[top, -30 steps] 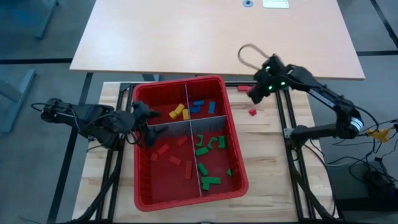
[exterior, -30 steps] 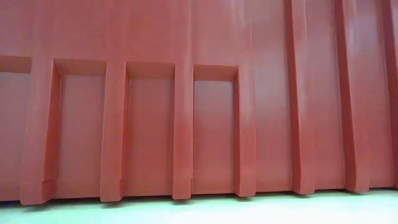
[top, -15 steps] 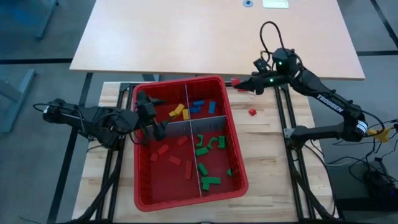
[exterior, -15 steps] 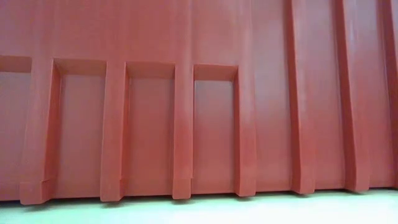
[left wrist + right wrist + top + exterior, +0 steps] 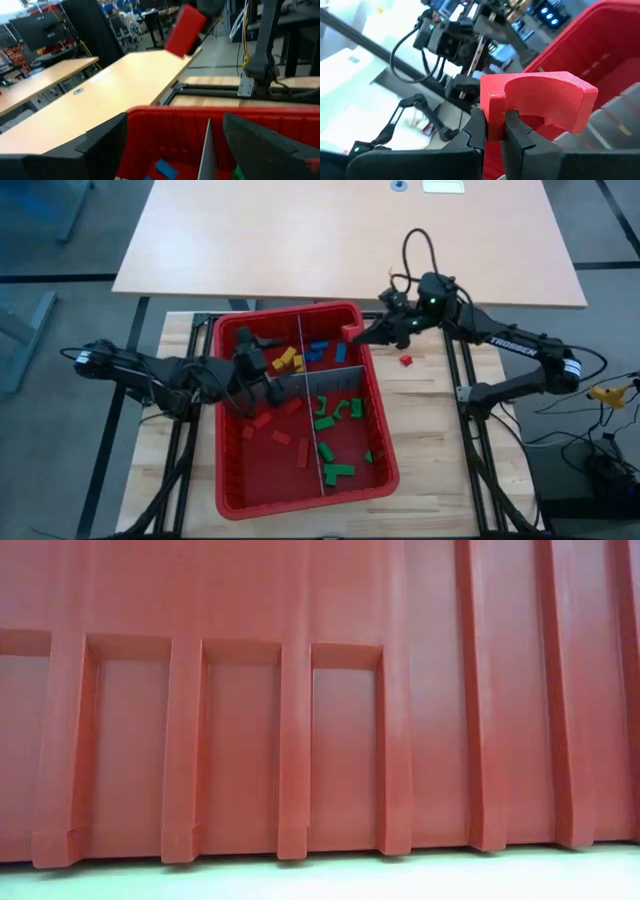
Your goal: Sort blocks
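Note:
The red bin [image 5: 230,480] holds blocks in four compartments: yellow ones [image 5: 288,360] far left, blue [image 5: 320,350] far right, red [image 5: 270,425] near left, green [image 5: 330,420] near right. My right gripper [image 5: 362,334] is shut on a red arch-shaped block [image 5: 350,332] over the bin's far right rim; the left wrist view shows this block [image 5: 185,24] too. My left gripper [image 5: 258,370] stands open inside the bin's left half, nothing between its fingers [image 5: 107,145]. A loose red block [image 5: 406,360] lies on the table right of the bin. My right gripper [image 5: 494,131] pinches one leg of the arch block [image 5: 492,107] between its two fingers [image 5: 516,134]. It comes from the table's right side, slanting down. The block is lifted clear, above the bin's rim, its arch standing out beyond the fingers.
Grey dividers [image 5: 335,382] cross the bin. The low view is filled by the bin's ribbed red wall [image 5: 330,740]. A large tan table [image 5: 340,230] lies beyond the work table. Bare wood [image 5: 430,440] lies right of the bin.
My right gripper has carried the red arch block toward the table's left edge, from beyond the bin's far right corner to over its rim. My left gripper has gone toward the right edge, farther into the bin.

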Robot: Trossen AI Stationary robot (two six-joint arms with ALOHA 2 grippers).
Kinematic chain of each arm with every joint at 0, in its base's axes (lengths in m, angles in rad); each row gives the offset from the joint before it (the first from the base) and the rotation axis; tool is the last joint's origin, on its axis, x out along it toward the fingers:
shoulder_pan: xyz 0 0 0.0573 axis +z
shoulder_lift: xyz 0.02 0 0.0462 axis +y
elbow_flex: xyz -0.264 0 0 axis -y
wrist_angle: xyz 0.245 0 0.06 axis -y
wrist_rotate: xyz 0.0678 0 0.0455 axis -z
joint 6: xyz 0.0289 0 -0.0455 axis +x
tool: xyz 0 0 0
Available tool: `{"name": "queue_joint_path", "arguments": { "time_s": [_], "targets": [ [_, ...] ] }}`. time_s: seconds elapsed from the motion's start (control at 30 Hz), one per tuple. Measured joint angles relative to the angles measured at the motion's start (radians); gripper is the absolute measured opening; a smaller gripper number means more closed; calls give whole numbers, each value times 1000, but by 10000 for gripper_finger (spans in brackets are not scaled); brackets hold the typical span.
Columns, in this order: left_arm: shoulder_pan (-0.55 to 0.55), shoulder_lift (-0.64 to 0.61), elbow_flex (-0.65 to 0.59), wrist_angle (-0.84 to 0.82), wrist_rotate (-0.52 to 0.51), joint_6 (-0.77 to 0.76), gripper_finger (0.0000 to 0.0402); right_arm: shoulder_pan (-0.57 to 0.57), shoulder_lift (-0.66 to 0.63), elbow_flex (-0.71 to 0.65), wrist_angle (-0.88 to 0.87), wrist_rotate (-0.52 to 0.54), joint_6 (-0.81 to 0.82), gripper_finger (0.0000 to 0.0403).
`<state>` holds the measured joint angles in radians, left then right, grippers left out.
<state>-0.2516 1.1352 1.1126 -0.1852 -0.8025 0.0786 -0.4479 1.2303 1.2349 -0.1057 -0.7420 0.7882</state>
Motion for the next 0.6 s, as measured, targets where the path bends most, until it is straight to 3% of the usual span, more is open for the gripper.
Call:
{"name": "queue_joint_path", "arguments": {
  "time_s": [0.6],
  "targets": [
    [1,118,0,248,68,69,311,168,143,0,251,-3,137,14]
  ]
}}
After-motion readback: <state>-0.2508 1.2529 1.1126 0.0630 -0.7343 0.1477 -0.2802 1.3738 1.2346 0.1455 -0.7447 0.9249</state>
